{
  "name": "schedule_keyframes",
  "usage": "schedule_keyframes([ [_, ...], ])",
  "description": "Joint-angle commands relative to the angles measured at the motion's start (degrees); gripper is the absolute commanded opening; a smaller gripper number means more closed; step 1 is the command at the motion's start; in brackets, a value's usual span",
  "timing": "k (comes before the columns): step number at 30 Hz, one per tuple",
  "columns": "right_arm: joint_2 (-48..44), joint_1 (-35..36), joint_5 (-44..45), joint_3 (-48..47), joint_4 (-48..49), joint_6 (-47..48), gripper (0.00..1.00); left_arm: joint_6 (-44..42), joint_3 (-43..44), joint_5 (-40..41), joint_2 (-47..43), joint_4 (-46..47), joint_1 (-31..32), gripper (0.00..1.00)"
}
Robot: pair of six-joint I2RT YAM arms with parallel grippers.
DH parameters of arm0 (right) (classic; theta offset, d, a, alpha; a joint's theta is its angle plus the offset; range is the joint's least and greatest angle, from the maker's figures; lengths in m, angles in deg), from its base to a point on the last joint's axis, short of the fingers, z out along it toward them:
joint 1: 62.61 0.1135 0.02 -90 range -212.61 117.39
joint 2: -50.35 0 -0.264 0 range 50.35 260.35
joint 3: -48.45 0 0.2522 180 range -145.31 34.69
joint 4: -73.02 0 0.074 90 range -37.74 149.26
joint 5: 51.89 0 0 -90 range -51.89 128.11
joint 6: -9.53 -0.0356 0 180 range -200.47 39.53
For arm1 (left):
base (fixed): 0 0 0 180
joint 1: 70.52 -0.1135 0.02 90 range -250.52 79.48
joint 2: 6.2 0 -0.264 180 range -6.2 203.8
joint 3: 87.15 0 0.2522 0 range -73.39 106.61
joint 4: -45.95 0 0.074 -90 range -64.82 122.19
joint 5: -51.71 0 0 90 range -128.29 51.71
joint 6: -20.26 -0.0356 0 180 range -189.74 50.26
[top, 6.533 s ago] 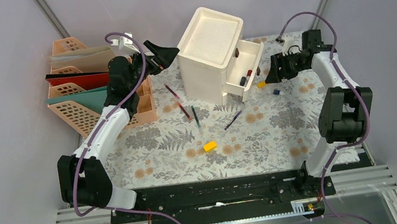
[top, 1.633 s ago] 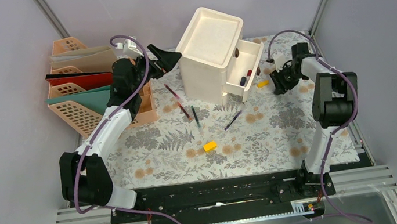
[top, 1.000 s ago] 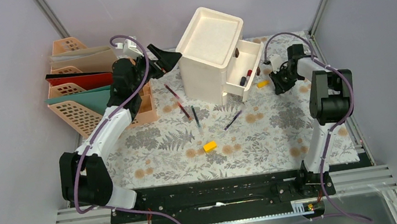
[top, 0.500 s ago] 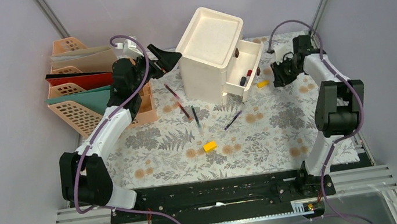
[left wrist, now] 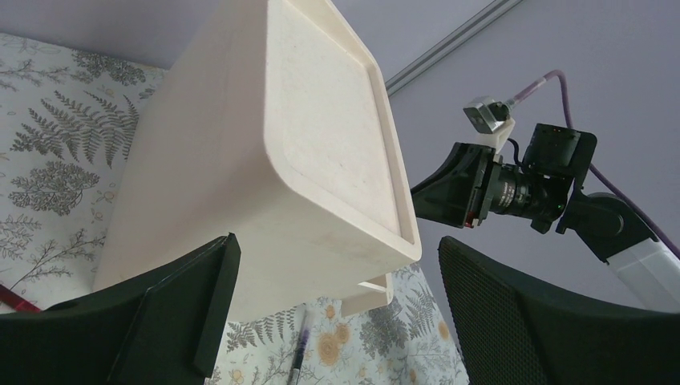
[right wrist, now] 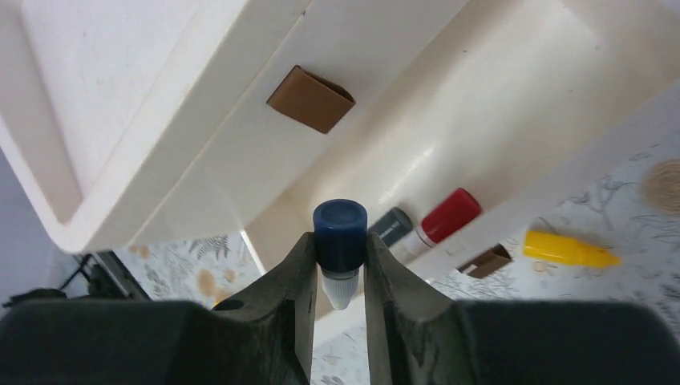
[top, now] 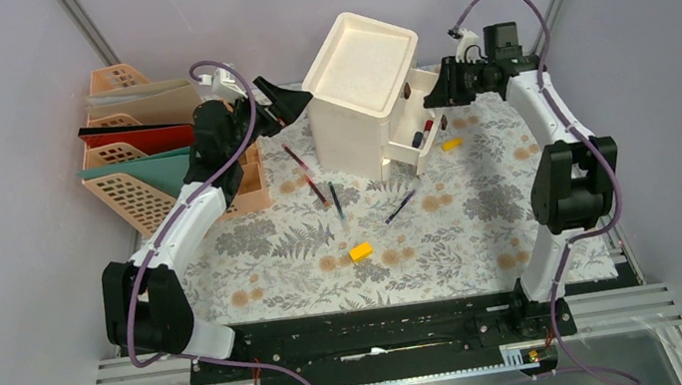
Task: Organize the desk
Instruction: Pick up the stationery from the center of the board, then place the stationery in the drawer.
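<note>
Stowing blue-capped marker [right wrist: 340, 228] in drawer [right wrist: 497, 104].
The right pincer [right wrist: 338, 277] is clamping it over the open drawer, release likely following; the left pincer [left wrist: 337, 313] is standing apart.

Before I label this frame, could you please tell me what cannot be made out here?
- Right wrist view: barrel of the blue-capped marker, hidden inside the right gripper.
- Right wrist view: near end of the open drawer, behind that gripper.
- Top view: peach box, partly covered by the left arm.

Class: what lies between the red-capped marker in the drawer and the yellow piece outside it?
The cream drawer's front wall, with its brown handle; right wrist view.
</note>
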Motion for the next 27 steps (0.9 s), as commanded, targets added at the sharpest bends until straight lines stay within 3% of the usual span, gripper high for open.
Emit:
schedule_keyframes([
  [1, 1.87, 3.15, 4.62, -1.52, 4.29, -15.11, 0.2, -0.42, 0.77, 0.34, -2.62, 1.01, 0.18, 0.99],
  [5, 2.3, 3.85, 2.36, -0.55, 5.95, -17.6, 0.52, -0.4, 0.98, 0.61, -2.63, 0.74, 0.42, 0.99],
  [10, 1.08, 3.85, 0.73, -1.0, 5.75, -14.76, 0.68, -0.58, 1.24, 0.84, -2.69, 0.21, 0.62, 0.99],
  [18, -4.76, 1.49, -4.62, 1.48, 4.1, -6.72, 0.71, -0.93, 0.78, 1.27, -3.15, -0.05, 0.7, 0.99],
  [24, -6.46, -4.07, -1.87, 4.84, 4.29, -7.82, 0.68, -0.91, 0.3, 1.22, -3.37, 0.13, 0.65, 0.99],
  [27, -7.38, -5.49, 3.96, 6.8, 4.5, -8.84, 0.66, -1.1, -0.03, 1.57, -3.58, 0.13, 0.7, 0.99],
])
